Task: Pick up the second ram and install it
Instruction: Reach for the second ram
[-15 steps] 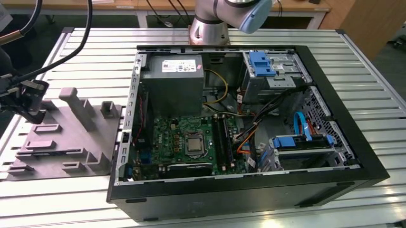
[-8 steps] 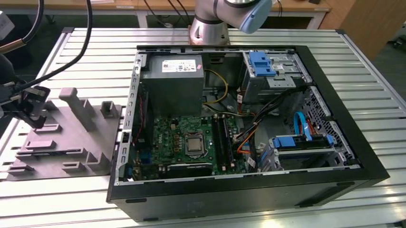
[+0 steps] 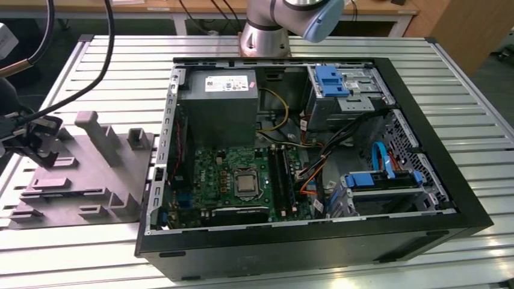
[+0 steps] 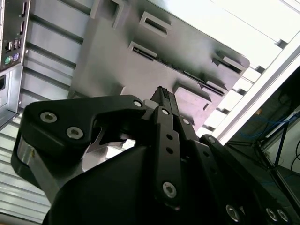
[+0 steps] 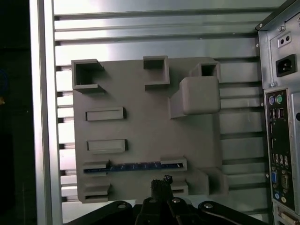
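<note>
The second ram (image 5: 133, 166) is a thin blue board lying on edge in a long slot of the grey holder block (image 5: 140, 126). In the first wrist view my gripper (image 5: 161, 182) hangs just off the ram's long side, its dark fingertips (image 5: 157, 183) pressed together with nothing between them. In the second wrist view the gripper (image 4: 161, 93) points at the same block (image 4: 112, 61). In the exterior view the gripper (image 3: 34, 141) is over the block (image 3: 88, 180) at the exterior view's left, away from the open computer case (image 3: 418, 229) and its motherboard (image 3: 233, 174).
Long black memory slots (image 3: 280, 174) run beside the processor socket (image 3: 243, 180). A power supply (image 3: 216, 102), drive cages (image 3: 345, 90) and loose cables (image 3: 321, 150) crowd the case. The case's rear ports (image 5: 281, 154) stand next to the block. The slatted metal table (image 3: 72, 253) carries everything.
</note>
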{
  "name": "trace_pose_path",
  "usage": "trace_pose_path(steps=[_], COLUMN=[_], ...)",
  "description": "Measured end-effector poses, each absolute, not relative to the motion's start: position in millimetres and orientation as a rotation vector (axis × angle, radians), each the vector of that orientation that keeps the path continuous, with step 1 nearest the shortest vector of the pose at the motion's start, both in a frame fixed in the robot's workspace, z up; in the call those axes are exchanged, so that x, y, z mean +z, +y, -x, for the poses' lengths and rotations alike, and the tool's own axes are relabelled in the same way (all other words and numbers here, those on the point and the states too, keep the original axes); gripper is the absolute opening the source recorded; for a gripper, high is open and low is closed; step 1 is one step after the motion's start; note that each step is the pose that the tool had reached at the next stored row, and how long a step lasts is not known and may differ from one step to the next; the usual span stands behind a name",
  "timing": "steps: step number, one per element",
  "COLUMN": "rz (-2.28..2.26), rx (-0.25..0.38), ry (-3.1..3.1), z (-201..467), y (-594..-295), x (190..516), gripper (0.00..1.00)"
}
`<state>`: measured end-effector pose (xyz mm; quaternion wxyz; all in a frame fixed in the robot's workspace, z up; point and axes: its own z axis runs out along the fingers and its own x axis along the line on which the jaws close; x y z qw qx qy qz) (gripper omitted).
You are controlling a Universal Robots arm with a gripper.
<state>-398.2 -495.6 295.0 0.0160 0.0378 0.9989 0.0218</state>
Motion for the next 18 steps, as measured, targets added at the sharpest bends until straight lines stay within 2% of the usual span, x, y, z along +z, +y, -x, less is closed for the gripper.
trace_pose_path(steps=[18], rz=[-0.118], rx=[0.068], ry=[3.107], z=[407.5], y=[-502.3], x=[271.8], gripper=[0.10])
